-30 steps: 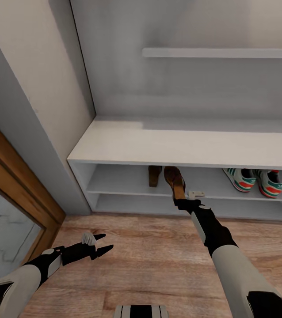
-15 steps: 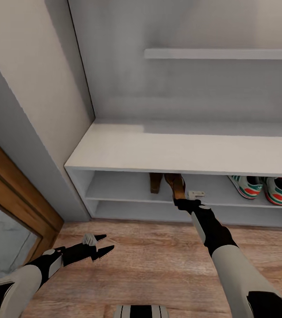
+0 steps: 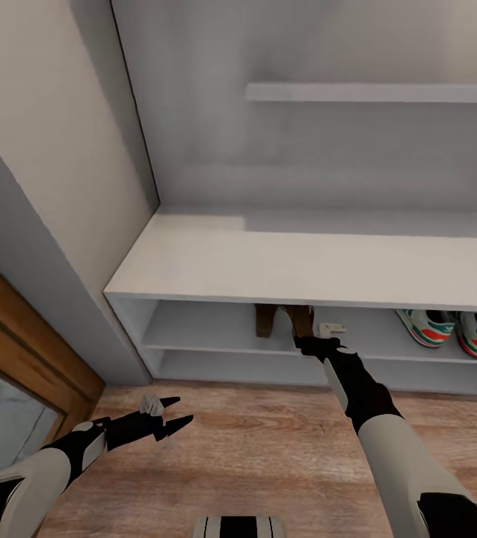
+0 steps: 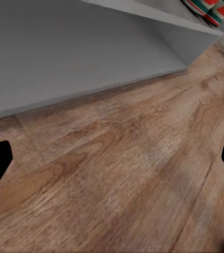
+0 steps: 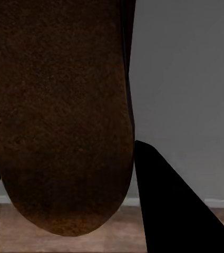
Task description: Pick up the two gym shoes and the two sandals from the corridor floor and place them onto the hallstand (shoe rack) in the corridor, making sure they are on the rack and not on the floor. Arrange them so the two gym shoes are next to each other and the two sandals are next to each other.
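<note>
your right end effector (image 3: 303, 338) reaches into the rack (image 3: 283, 265) at its upper open shelf, grasping a sandal (image 3: 300, 320) by its heel end; in the right wrist view the sandal's (image 5: 59, 116) dark brown sole stands between the two black fingers (image 5: 169, 200), with the grey shelf interior behind it and a strip of floor (image 5: 143, 216) at the edge. the held sandal is tucked under the rack's top board, so you see little of it from the head. just beside it, toward the left arm's side, the other sandal (image 3: 266, 320) sits on the same shelf, the two close together; whether they touch is hard to tell. well apart on that shelf, toward the right arm's side, the two sneakers (image 3: 454, 329) sit side by side, white with green stripes and red-orange patches, and they show in the left wrist view as well (image 4: 209, 6). your left end effector (image 3: 173, 415) is released, fingers spread with nothing between them, hovering over the wood floor (image 3: 238, 448) in front of the rack's left end, near a wood door frame (image 3: 37, 336). above the rack's top board a pale back panel rises with an upper shelf (image 3: 377, 92) on it.
</note>
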`<state>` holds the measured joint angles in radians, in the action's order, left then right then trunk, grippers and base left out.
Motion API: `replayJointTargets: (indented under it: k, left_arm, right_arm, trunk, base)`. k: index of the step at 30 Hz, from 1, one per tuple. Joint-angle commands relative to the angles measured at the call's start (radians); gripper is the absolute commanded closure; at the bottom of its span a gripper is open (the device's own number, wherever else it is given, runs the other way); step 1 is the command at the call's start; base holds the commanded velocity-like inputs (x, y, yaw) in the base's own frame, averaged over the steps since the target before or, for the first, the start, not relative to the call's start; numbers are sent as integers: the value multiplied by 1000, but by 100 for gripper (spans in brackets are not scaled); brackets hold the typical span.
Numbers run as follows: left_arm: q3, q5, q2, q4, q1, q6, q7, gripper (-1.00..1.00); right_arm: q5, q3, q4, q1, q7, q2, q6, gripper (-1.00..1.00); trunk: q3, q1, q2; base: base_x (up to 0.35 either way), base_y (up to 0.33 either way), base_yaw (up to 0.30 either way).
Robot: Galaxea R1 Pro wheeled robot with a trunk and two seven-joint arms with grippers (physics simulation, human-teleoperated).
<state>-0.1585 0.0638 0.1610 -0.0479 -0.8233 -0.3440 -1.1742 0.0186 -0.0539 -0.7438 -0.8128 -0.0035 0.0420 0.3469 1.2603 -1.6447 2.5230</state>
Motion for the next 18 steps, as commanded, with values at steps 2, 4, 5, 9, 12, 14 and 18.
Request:
replayJointTargets:
  k: [2,4,5,9,12,14,18]
  left_arm:
    - [-6,7,0,1,0,-4,-2,-100]
    - [-7,7,0,1,0,-4,-2,-100]
    - [-7,7,0,1,0,-4,-2,-100]
    - [-7,7,0,1,0,-4,-2,-100]
    - [-7,7,0,1,0,-4,-2,-100]
    - [-7,7,0,1,0,-4,-2,-100]
    - [-7,7,0,1,0,-4,-2,-100]
  right_arm:
    - [-2,-3,-2,0,-1,1,6,100]
    - [-2,-3,-2,0,-1,1,6,100]
    - [-2,-3,-2,0,-1,1,6,100]
    - [-2,-3,-1,0,-1,1,6,100]
    - [-2,-3,0,0,-1,1,6,100]
    - [-2,-3,0,0,-1,1,6,100]
    - [-2,-3,0,0,-1,1,6,100]
  trunk:
    - [1,0,0]
    - [1,0,0]
    - [1,0,0]
    - [1,0,0]
    - [1,0,0]
    - [1,0,0]
    - [1,0,0]
  base:
    - [162,-24,0]
    - [34,-5,0]
    - [74,-58,0]
    - [81,-67,0]
    - [17,-14,0]
    - [4,-3,0]
    - [12,-1,0]
